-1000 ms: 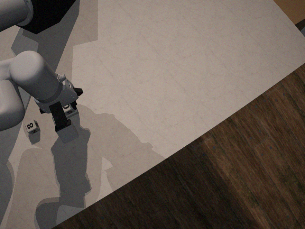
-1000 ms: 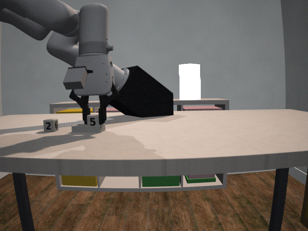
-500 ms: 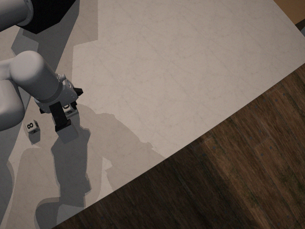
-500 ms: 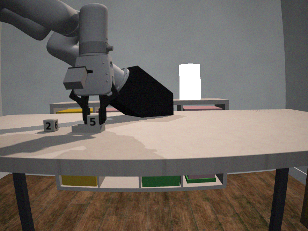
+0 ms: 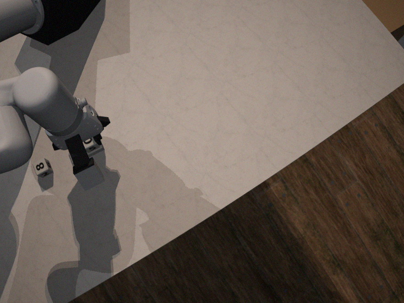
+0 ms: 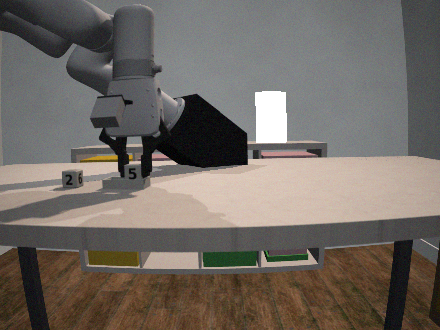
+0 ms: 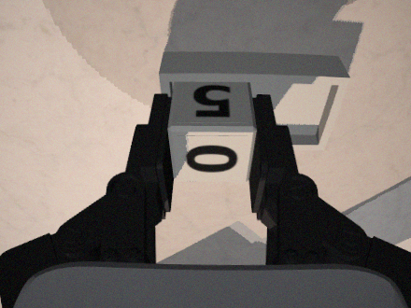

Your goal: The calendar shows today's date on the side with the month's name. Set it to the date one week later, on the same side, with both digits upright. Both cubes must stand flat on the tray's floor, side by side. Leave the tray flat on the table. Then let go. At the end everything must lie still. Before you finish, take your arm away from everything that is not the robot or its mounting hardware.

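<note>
The cube with the 5 (image 5: 92,146) (image 6: 132,172) (image 7: 212,126) sits between the fingertips of the gripper (image 5: 87,148) (image 6: 134,174) (image 7: 211,119), which pinches it from two opposite sides. Its 5 faces the table's near edge in the exterior view and reads upright there, with a 0 on top. Its lower part is behind the wall of the tray (image 5: 98,151) (image 6: 122,184) (image 7: 252,64), at the right-hand end as seen from that edge; whether it touches the tray's floor cannot be told. The tray rests flat on the table (image 5: 244,97) (image 6: 284,191) (image 7: 84,126), left of the middle of the near edge. The other cube (image 5: 42,167) (image 6: 72,179) stands outside the tray, apart from it toward the table's left side, showing 8 on top and 2 and 6 on its sides. Farther toward the table's far edge is the arm's black base (image 5: 70,19) (image 6: 216,134). Beyond that edge, a glowing white lamp (image 6: 271,117) stands on a shelf unit (image 6: 288,145).

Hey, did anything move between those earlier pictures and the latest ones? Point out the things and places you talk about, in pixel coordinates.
Nothing visibly changed. The gripper (image 5: 86,151) (image 6: 134,174) (image 7: 211,119) still stands around the cube showing 5 (image 6: 132,173) (image 7: 212,106) at the tray (image 6: 122,184) (image 7: 252,65), and the other cube (image 5: 42,167) (image 6: 73,179) stays on the table (image 5: 228,97) (image 6: 284,199).
</note>
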`<state>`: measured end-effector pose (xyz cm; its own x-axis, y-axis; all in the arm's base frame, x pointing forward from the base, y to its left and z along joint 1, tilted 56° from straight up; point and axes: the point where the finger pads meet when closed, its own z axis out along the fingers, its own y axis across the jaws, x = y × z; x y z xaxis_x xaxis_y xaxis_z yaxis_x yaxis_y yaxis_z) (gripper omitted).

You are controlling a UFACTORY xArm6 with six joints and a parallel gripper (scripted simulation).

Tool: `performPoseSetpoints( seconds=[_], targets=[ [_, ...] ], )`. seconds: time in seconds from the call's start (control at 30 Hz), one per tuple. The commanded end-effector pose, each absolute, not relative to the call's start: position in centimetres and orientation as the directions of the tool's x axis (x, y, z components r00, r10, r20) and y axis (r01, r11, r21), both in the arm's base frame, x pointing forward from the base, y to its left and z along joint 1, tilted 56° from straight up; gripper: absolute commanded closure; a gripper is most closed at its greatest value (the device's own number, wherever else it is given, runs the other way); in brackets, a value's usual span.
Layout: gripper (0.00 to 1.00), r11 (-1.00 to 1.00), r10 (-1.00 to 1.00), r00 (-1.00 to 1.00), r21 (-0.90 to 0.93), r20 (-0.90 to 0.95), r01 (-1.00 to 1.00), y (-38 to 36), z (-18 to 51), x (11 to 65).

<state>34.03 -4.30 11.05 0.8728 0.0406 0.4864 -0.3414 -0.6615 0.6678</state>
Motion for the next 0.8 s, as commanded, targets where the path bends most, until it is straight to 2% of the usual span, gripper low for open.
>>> performPoseSetpoints(
  seconds=[0.0,0.53,0.57,0.73,0.77],
  targets=[
    [0.71,-0.663,0.041,0.872,0.667,0.488,-0.342,-4.23,11.09,34.09],
    [0.71,-0.663,0.041,0.872,0.667,0.488,-0.342,-4.23,11.09,34.09],
    [0.67,-0.663,0.041,0.872,0.667,0.488,-0.342,-4.23,11.09,34.09],
    [0.63,-0.663,0.041,0.872,0.667,0.488,-0.342,-4.23,11.09,34.09],
    [0.59,-0.663,0.041,0.872,0.667,0.488,-0.342,-4.23,11.09,34.09]
  ],
)
